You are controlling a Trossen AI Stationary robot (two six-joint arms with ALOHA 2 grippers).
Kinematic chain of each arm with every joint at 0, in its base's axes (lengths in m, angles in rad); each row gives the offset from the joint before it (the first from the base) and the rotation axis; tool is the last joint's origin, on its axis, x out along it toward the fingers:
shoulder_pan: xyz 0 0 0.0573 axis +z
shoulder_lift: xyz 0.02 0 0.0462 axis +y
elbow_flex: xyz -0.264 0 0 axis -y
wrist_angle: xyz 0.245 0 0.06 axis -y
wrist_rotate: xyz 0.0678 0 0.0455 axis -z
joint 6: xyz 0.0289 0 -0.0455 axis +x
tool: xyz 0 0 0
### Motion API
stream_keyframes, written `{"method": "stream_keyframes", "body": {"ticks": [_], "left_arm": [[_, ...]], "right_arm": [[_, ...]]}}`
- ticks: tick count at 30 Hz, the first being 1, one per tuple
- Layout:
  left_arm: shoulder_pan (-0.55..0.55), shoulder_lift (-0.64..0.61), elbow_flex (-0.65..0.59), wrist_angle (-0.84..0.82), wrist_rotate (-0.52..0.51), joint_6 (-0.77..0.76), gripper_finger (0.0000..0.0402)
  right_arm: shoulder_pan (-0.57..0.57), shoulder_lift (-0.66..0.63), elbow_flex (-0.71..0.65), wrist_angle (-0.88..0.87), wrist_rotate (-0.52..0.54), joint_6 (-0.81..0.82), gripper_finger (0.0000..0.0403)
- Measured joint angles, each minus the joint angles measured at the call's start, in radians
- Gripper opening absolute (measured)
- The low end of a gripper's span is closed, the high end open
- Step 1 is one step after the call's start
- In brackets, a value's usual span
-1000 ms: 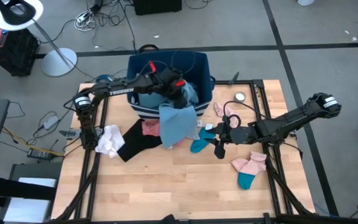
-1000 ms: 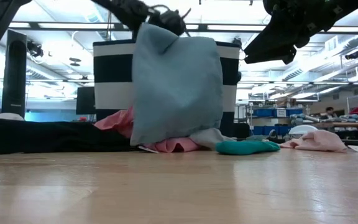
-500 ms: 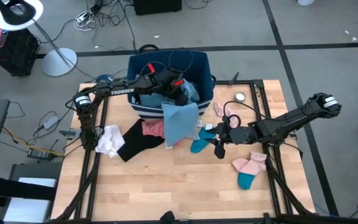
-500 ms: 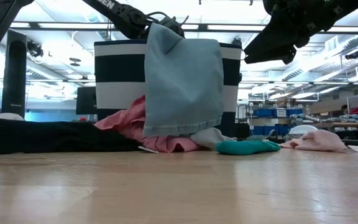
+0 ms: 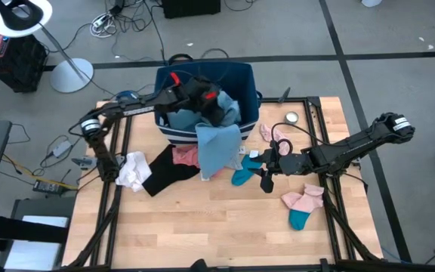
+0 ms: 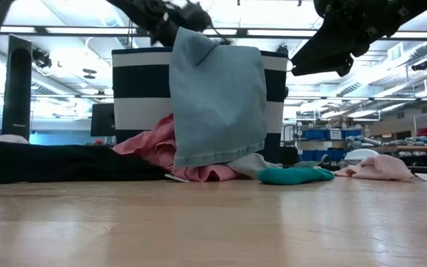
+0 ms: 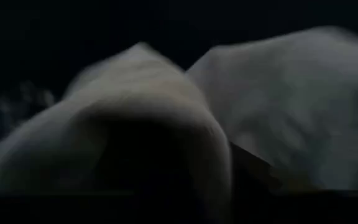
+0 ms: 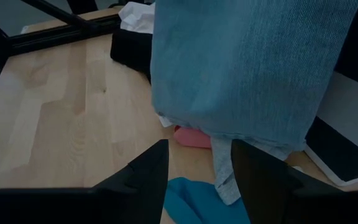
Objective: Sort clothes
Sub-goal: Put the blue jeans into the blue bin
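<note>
A large light-blue piece [image 5: 219, 147] hangs over the near rim of the navy striped bin [image 5: 240, 75]. Its upper end lies inside the bin. Its lower edge [image 6: 217, 159] rests on the pink and grey clothes at the bin's foot. My left gripper [image 5: 217, 108] is above that rim, at the piece's upper end; its wrist view shows only dark, blurred cloth, and I cannot tell whether it touches the piece. My right gripper [image 5: 265, 175] hovers open right of the pile, above a teal sock [image 5: 242, 176], with nothing between its fingers [image 8: 148, 171].
Coral-pink [image 5: 183, 155], black [image 5: 165, 170] and white [image 5: 133, 170] clothes lie left of the hanging piece. Pink and teal socks [image 5: 304, 204] lie at the near right, and a pink item [image 5: 272, 134] and a small round tin [image 5: 291, 117] at the far right. Bare wood fills the near half.
My left gripper has risen and gone toward the far edge, over the bin. The light-blue piece, which hung in front of the bin, has swung back against the bin's near wall and now drapes over its rim.
</note>
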Motion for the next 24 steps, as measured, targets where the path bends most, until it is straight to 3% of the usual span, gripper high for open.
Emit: {"method": "stream_keyframes", "body": {"ticks": [7, 12, 24], "left_arm": [[-0.011, -0.161, 0.000, -0.072, -0.003, 0.015, 0.0120], [-0.064, -0.268, 0.000, -0.153, -0.068, 0.035, 0.0120], [-0.347, -0.424, 0.001, -0.293, -0.256, 0.029, 0.0120]], "right_arm": [[0.000, 0.000, 0.000, 0.000, 0.000, 0.000, 0.0175], [0.000, 0.000, 0.000, 0.000, 0.000, 0.000, 0.0175], [0.000, 0.000, 0.000, 0.000, 0.000, 0.000, 0.0175]]}}
